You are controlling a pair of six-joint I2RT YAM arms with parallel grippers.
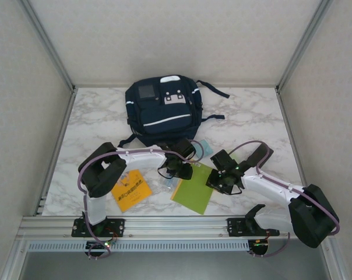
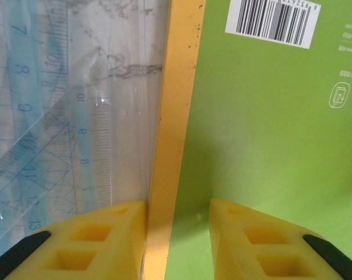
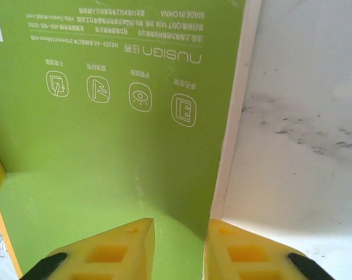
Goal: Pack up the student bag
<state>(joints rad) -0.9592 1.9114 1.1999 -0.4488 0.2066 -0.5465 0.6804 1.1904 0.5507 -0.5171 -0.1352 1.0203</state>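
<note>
The student bag, dark navy with white stripes and a grey patch, lies at the back centre of the table. In front of it lies a green notebook with an orange spine and a barcode. My left gripper is over its left edge. Its jaws straddle the spine, one finger against the orange strip and the other on the green cover. My right gripper is at the opposite edge. Its jaws are part open around the cover, which bends up against the outer finger.
An orange booklet lies at the front left beside the left arm. A clear sleeve of blue rulers lies just left of the notebook's spine. A pale blue item sits between the bag and the notebook. Bare marble table extends to the right.
</note>
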